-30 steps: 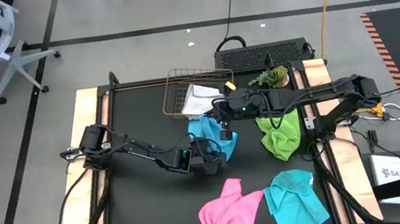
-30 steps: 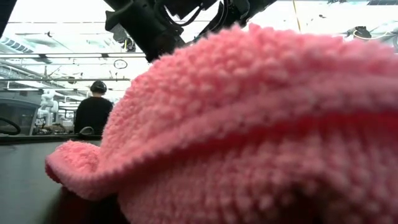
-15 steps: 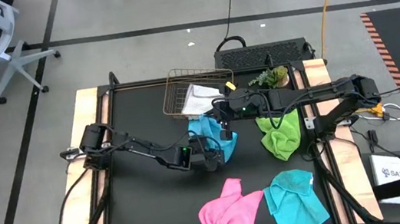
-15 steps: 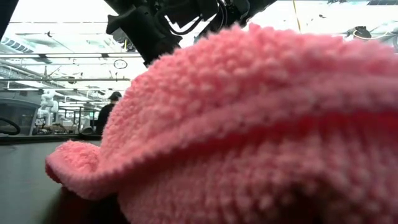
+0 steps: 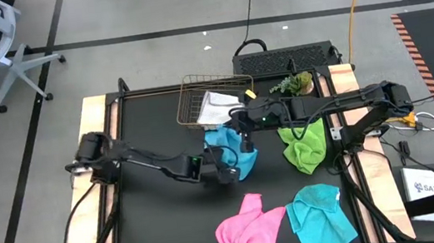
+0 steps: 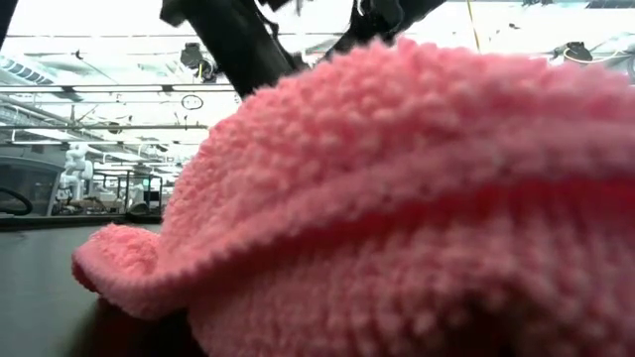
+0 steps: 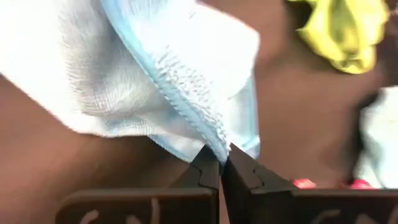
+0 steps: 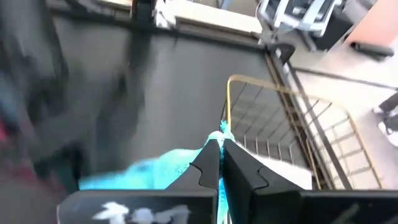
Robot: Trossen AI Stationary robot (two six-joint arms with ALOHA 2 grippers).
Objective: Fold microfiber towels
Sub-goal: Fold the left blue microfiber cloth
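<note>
A cyan-blue towel (image 5: pixel 233 151) hangs between my two grippers over the table's middle. My right gripper (image 5: pixel 243 141) is shut on its far upper corner, and my left gripper (image 5: pixel 230 173) is shut on its near lower corner. A pink towel (image 5: pixel 250 226) lies crumpled at the near edge and fills the low view (image 6: pixel 397 198). A second cyan towel (image 5: pixel 320 215) lies to its right. A lime green towel (image 5: pixel 304 145) lies bunched at the right. A white-grey towel (image 5: pixel 217 106) rests in the copper wire basket (image 5: pixel 197 99). My left gripper pinches the hemmed corner (image 7: pixel 217 148) of the blue towel between its two fingers, only at their free ends. It comes slanting down from the table's left. The cloth spreads away from the corner, several layers showing. My right gripper pinches a corner tip (image 8: pixel 219 135) of the same towel between its two fingers, coming slanting down from the table's right. The towel hangs below the fingers, lifted above the table.
The wire basket stands at the far middle, close behind the right gripper. A small green plant (image 5: pixel 292 85) stands at the far right. Bare black tabletop (image 5: pixel 155 222) lies to the left and near left.
My left gripper has risen a little at the blue towel's near corner and its wrist has rolled; in the low view its dark arm has gone up toward the picture's top. A person in the room behind has walked out of sight.
</note>
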